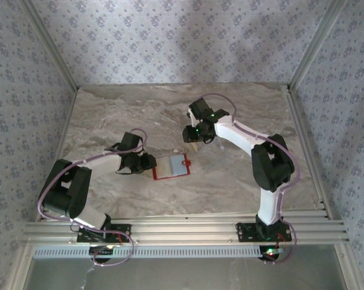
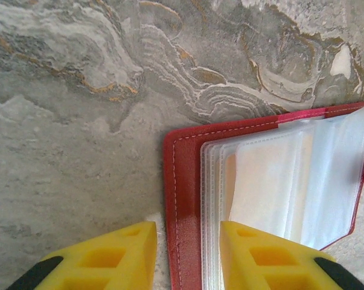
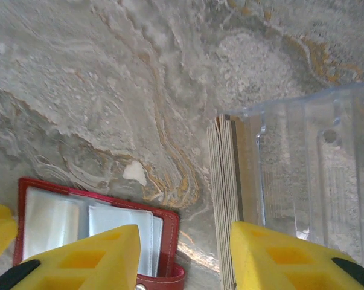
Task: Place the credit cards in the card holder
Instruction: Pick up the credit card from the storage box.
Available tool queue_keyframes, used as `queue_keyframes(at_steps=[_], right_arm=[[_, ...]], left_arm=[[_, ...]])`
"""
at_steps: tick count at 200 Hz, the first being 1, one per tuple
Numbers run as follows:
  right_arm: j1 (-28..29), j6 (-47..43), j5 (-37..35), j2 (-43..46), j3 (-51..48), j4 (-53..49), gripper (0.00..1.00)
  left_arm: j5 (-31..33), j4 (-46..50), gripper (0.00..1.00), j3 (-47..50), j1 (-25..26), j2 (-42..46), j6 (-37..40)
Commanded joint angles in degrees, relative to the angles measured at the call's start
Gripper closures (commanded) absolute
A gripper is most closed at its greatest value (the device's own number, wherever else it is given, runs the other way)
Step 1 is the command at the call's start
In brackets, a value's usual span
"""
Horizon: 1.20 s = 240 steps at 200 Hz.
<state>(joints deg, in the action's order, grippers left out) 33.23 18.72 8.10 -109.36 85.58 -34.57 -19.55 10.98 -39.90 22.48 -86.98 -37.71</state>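
Observation:
The red card holder [image 1: 171, 167] lies open on the marble table, its clear sleeves [image 2: 278, 181] facing up. A pale tan card shows faintly inside one sleeve. My left gripper [image 2: 188, 260] is open at the holder's left edge [image 2: 182, 199], one yellow finger on the bare table and the other over the sleeves. The credit cards [image 3: 225, 199] stand on edge as a tan stack in a clear plastic stand [image 3: 308, 175]. My right gripper [image 3: 185, 260] is open above the table, its right finger [image 3: 278, 260] above the stack. The holder's corner [image 3: 167, 232] lies by its left finger.
Patterned walls close the table on three sides. A metal rail [image 1: 188, 226] runs along the near edge by the arm bases. The left gripper [image 1: 146, 163] and right gripper [image 1: 194, 138] work close together near the table's middle.

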Motion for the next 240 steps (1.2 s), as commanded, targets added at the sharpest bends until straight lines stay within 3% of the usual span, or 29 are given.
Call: queue_keyframes(at_steps=[1, 67, 181, 240], right_arm=[[0.1, -1.5, -1.2, -2.5, 3.0, -3.5, 0.54], [0.9, -2.4, -4.5, -4.4, 3.4, -4.4, 0.54], [-3.1, -1.3, 12.8, -4.3, 0.7, -0.2, 0.55], [-4.9, -0.4, 16.5, -2.9, -0.7, 2.3, 0.62]], left_arm=[[0.9, 1.4, 0.67, 0.5, -0.4, 1.0, 0.3], [0.5, 1.2, 0.66, 0.4, -0.6, 0.4, 0.3], [0.2, 1.2, 0.65, 0.5, -0.6, 0.5, 0.2], [-0.2, 1.1, 0.65, 0.4, -0.6, -0.2, 0.1]])
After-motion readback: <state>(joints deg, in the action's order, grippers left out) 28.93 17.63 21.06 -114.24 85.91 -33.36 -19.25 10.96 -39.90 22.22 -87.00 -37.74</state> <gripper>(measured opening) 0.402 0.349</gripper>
